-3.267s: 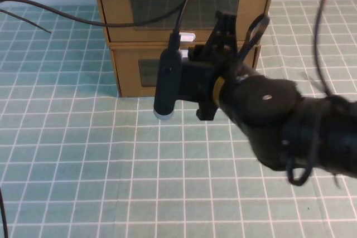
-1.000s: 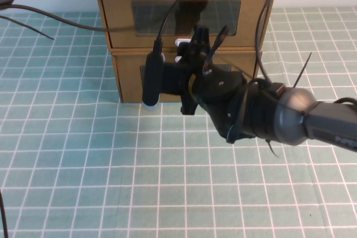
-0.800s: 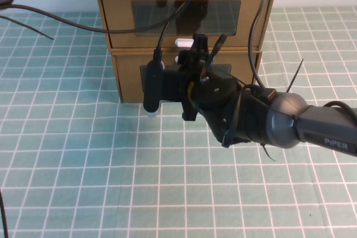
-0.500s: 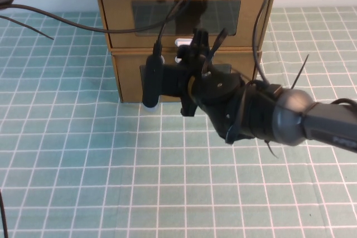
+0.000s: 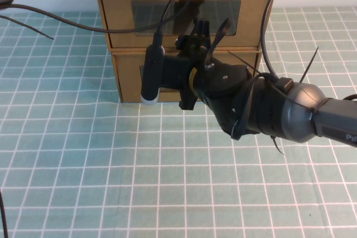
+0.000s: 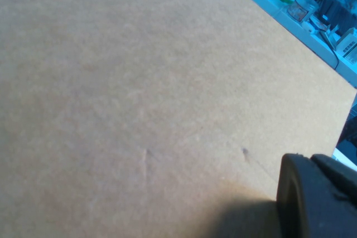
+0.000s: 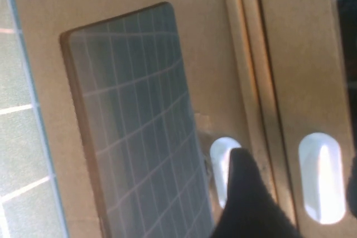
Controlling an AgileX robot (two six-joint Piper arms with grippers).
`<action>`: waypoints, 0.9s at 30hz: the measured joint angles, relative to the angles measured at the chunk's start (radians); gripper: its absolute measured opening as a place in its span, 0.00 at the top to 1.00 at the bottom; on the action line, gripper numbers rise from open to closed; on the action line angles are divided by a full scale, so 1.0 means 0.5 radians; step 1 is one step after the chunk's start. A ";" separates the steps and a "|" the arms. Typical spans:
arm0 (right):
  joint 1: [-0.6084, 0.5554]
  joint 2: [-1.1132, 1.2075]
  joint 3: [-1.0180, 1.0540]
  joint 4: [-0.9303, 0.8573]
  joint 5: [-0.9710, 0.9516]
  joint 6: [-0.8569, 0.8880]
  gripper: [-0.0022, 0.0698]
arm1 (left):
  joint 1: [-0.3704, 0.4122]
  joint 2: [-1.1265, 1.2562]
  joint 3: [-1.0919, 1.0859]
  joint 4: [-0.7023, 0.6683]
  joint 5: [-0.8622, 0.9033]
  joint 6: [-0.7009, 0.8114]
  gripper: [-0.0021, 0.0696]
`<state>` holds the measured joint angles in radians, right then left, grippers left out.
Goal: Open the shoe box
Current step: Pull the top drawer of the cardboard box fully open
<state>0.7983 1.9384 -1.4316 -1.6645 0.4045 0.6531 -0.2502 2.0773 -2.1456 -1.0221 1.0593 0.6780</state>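
White letters on the right arm (image 5: 312, 118) begin "Pi" (the frame edge cuts off the rest); nothing else is readable.

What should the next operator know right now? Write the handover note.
Left gripper: over the cardboard top of the upper shoe box.
Right gripper: open, at the front of the stack, jaws either side of the upper box's white pull; one finger partly covers the lower pull.
Things: upper box stacked on the lower shoe box, on the grid mat; both look shut.
Done: the approach to the pulls.
Left: probably close on a pull and draw the front out.
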 joint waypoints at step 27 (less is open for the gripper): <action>-0.150 0.087 -0.114 -0.012 -0.147 0.000 0.53 | 0.000 0.021 -0.004 -0.015 -0.013 0.000 0.98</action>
<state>0.7235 1.9821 -1.4887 -1.6704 0.3309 0.6531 -0.2502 2.0876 -2.1476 -1.0297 1.0528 0.6780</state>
